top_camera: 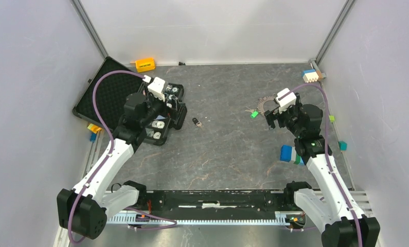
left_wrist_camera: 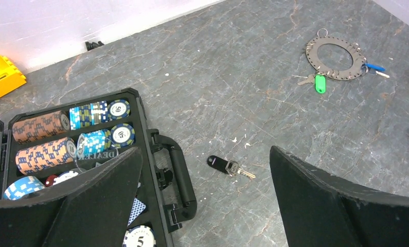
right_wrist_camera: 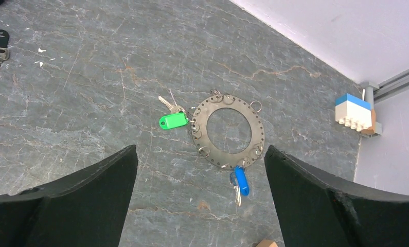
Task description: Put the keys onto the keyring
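One flat grey toothed metal keyring (right_wrist_camera: 228,101) lies between the right gripper's (right_wrist_camera: 200,152) wide-open, empty fingers, with a green-headed key (right_wrist_camera: 173,121) at its left edge and a blue-headed key (right_wrist_camera: 242,181) whose blade points toward the fingers. The third key, the black-headed key (left_wrist_camera: 218,163), lies between the left gripper's (left_wrist_camera: 205,170) wide-open, empty fingers, blade pointing right.

right pincer (top_camera: 274,122) hides part of the keyring (top_camera: 263,104) from above; chip case (left_wrist_camera: 149,154) runs off frame.

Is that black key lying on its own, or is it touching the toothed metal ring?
Apart. The left wrist view shows the black key and the keyring with bare table between them.
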